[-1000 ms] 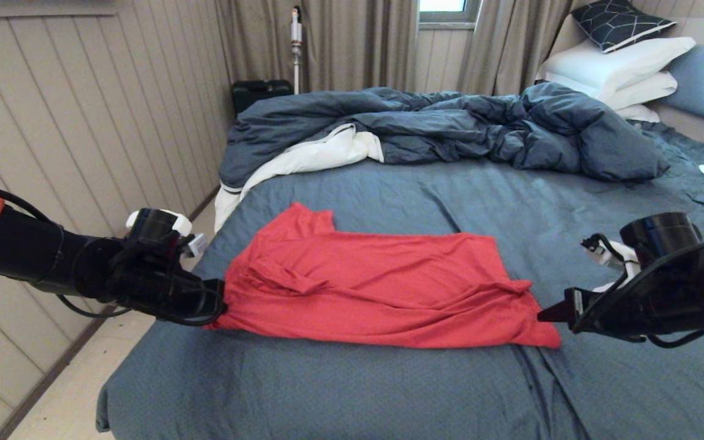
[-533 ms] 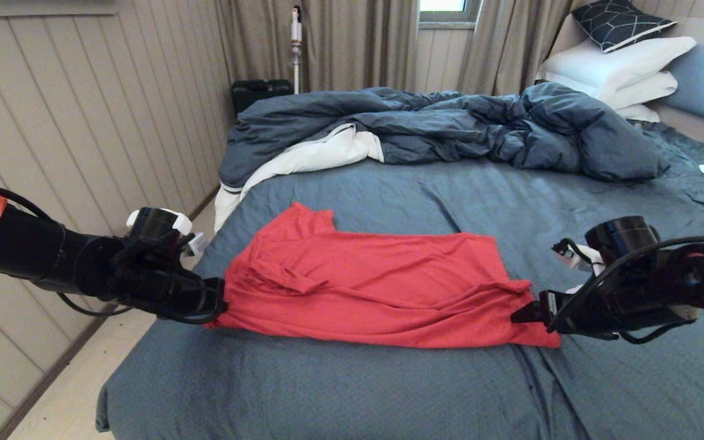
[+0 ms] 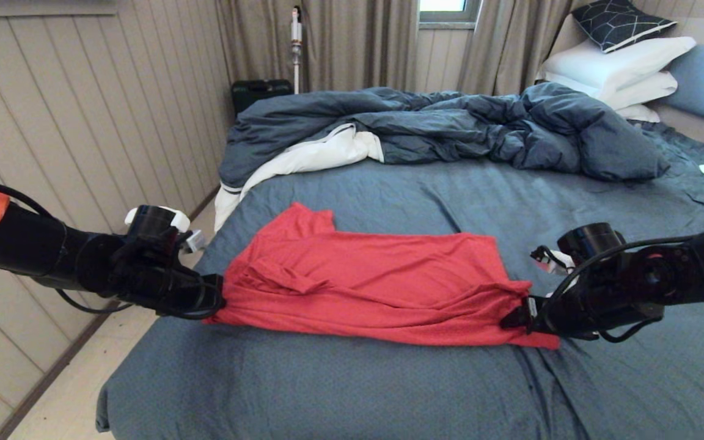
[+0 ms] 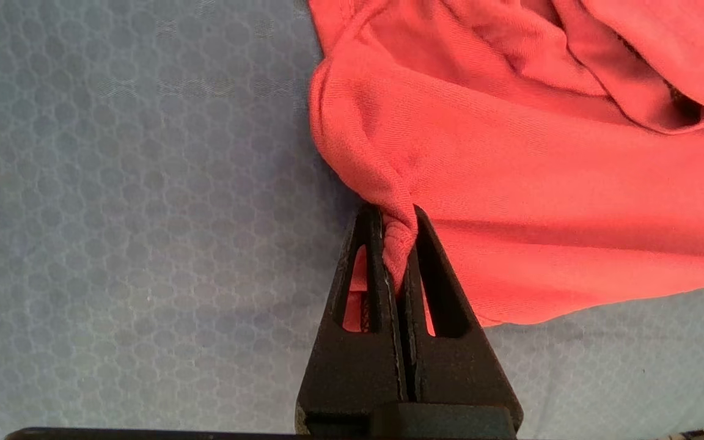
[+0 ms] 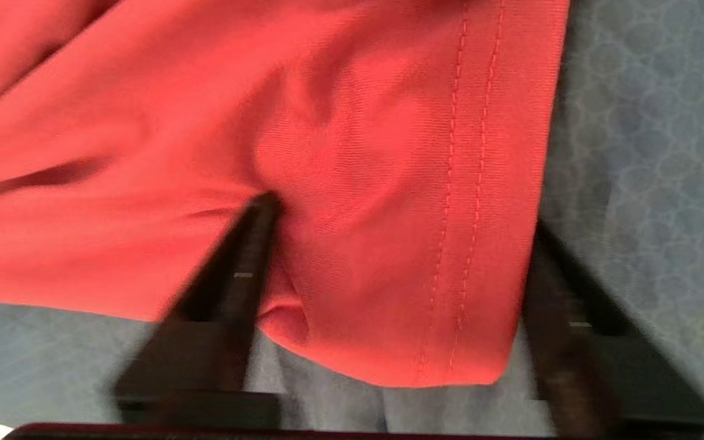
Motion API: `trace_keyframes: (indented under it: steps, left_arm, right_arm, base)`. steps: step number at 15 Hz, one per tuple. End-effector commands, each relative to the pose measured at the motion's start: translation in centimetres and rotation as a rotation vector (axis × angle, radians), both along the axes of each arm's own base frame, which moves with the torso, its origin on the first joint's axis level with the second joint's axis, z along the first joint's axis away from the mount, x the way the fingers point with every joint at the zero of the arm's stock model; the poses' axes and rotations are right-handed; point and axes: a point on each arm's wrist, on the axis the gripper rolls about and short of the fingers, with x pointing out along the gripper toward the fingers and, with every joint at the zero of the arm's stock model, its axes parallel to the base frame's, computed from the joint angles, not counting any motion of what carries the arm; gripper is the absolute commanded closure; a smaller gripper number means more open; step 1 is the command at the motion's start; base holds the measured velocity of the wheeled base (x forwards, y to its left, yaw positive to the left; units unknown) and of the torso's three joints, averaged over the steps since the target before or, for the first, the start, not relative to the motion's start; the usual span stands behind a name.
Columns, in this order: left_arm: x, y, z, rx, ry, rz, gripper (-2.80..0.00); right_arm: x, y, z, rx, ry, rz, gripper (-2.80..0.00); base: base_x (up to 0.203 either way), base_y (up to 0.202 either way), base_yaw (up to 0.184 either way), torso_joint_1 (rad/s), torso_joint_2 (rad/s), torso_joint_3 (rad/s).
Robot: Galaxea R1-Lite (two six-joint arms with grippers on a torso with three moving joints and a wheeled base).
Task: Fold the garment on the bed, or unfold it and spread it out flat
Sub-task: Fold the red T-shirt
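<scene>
Garment [image 3: 364, 287] flat on bed [image 3: 327, 385], left jaws clamping its corner, right jaws wide astride opposite hem

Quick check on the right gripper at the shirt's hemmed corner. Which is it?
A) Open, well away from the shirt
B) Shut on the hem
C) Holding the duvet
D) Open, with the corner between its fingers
D: the right gripper stands open, its fingers straddling the stitched corner of the shirt, not yet pinched.

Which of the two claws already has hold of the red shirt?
The left end effector: shut on the shirt's corner. The right end effector straddles the hem, open.
</scene>
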Motion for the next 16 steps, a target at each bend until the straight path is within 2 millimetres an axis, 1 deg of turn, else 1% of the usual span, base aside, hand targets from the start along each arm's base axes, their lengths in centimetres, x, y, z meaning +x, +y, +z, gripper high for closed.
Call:
trace_keyframes:
  steps: [1, 5, 10, 13, 16]
  left_arm:
    - [0.1, 0.0, -0.1, -0.002, 0.004, 0.0, 0.0]
    - [0.2, 0.0, 0.6, -0.008, -0.02, 0.002, 0.0]
    - [-0.3, 0.0, 1.7, -0.032, -0.035, 0.027, 0.0]
    - [-1.3, 0.2, 2.4, -0.03, -0.04, 0.025, 0.0]
    - [-3.2, 0.3, 2.9, -0.025, -0.028, 0.013, 0.0]
  right_arm:
    - [0.0, 0.1, -0.2, 0.0, 0.008, 0.0, 0.0]
    - [-0.9, 0.1, 0.9, 0.004, -0.013, -0.005, 0.0]
    - [-2.1, 0.0, 1.8, 0.008, -0.033, -0.006, 0.0]
    - [-3.3, -0.1, 2.4, 0.002, -0.049, 0.002, 0.0]
    - [-4.6, -0.2, 2.5, 0.0, -0.042, 0.001, 0.0]
  base:
    - [0.0, 0.0, 0.0, 0.0, 0.0, 0.0]
    - [0.0, 0.0, 0.0, 0.0, 0.0, 0.0]
    - [0.0, 0.0, 0.0, 0.0, 0.0, 0.0]
    - [0.0, 0.0, 0.0, 0.0, 0.0, 0.0]
    - [0.0, 0.0, 0.0, 0.0, 0.0, 0.0]
